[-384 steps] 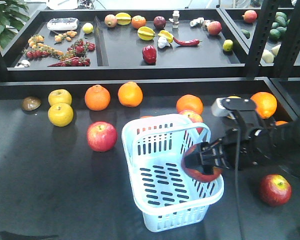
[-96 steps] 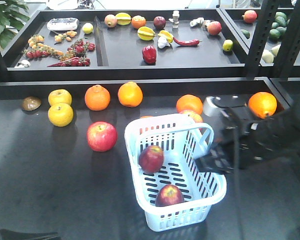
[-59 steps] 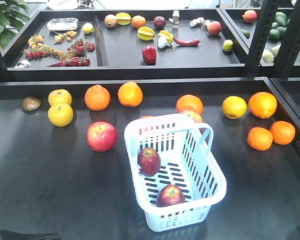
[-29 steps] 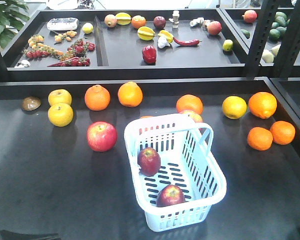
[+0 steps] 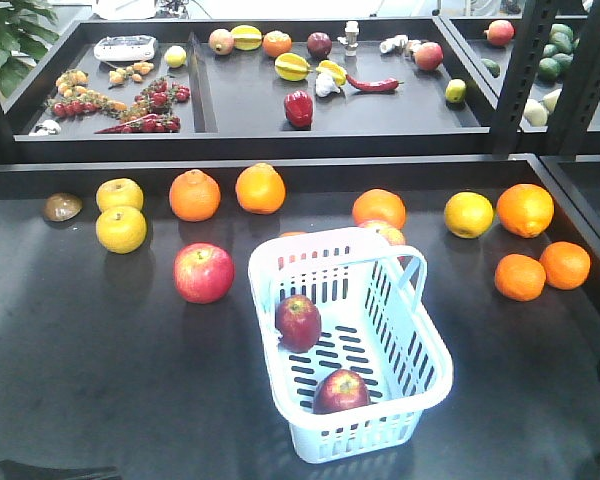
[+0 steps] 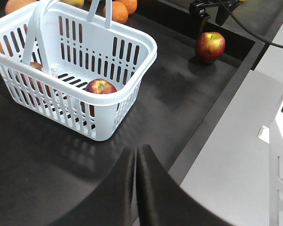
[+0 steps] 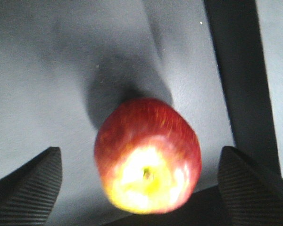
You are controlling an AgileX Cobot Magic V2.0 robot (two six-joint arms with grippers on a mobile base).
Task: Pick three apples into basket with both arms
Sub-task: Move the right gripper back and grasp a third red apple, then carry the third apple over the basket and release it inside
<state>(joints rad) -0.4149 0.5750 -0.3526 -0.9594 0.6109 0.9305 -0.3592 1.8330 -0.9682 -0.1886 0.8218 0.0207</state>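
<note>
The pale basket (image 5: 435,352) stands mid-table with two dark red apples (image 5: 298,322) (image 5: 340,391) inside; the left wrist view shows the basket (image 6: 132,40) and one of these apples (image 6: 100,86). Another apple (image 6: 210,46) lies on the table near its front edge, right of the basket. My right gripper (image 6: 210,10) hangs over it. In the right wrist view this apple (image 7: 148,162) lies between the fingers (image 7: 33,188) of the right gripper (image 7: 139,153), which is open with gaps on both sides. My left gripper (image 6: 136,151) is shut on nothing, in front of the basket.
A lighter red apple (image 5: 203,272) lies left of the basket and another (image 5: 385,231) behind it. Oranges (image 5: 195,195) and yellow fruits (image 5: 121,229) are spread along the back of the table. A raised shelf (image 5: 240,140) with more produce runs behind. The table's front edge (image 6: 217,113) is close.
The right arm, beside the basket 1.6 s ago, has left the front view to the right; a black bit now shows at the right edge. Basket and its two apples have not moved.
</note>
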